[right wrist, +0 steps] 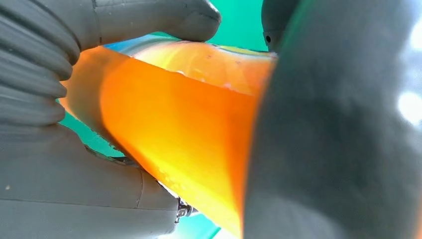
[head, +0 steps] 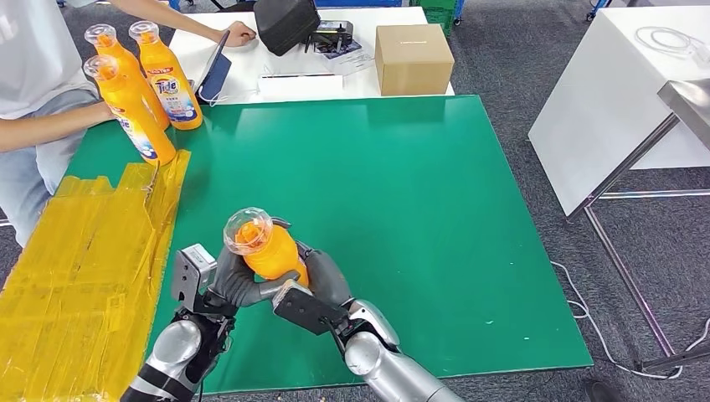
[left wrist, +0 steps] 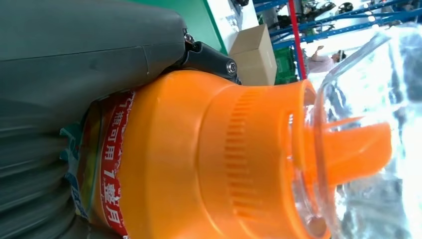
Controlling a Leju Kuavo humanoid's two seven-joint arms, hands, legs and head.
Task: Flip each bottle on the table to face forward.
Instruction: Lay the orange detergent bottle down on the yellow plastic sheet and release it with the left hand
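Head view high up, looking forward and down across the green worktop (head: 402,184) to its far edge; both wrist views turned, pressed very close against the orange bottle (left wrist: 199,159); all three views share that bottle, worktop green behind

Green table (head: 402,184): three orange bottles (head: 167,75) standing at far-left corner; yellow taped sheet (head: 84,276) covering left edge. The bottle nearest the sheet stands upright.
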